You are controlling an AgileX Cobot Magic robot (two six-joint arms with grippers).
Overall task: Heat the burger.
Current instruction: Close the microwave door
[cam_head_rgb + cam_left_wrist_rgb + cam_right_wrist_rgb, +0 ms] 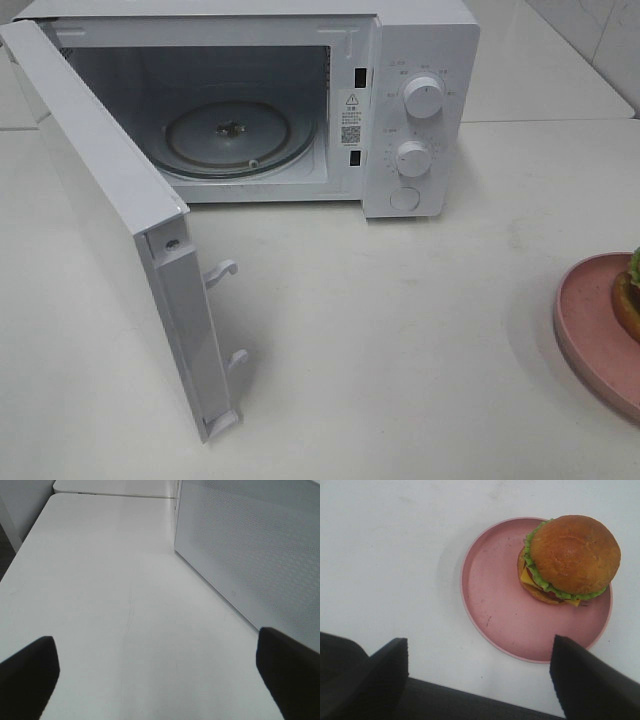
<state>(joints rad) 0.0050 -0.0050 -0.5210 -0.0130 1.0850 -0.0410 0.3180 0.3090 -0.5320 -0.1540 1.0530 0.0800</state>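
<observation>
Right hand (477, 677) (spread wide) hovers above burger (570, 557), apart.

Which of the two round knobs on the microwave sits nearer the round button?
The lower knob. It sits directly above the round button, while the upper knob is higher on the panel.

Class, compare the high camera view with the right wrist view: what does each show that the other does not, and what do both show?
Only the high view shows the microwave, its open door, the glass turntable and two knobs.

Only the right wrist view shows the whole burger, bun on top, and the open right gripper.

Both show the pink plate on the white table; the high view cuts it off at its edge.
</observation>
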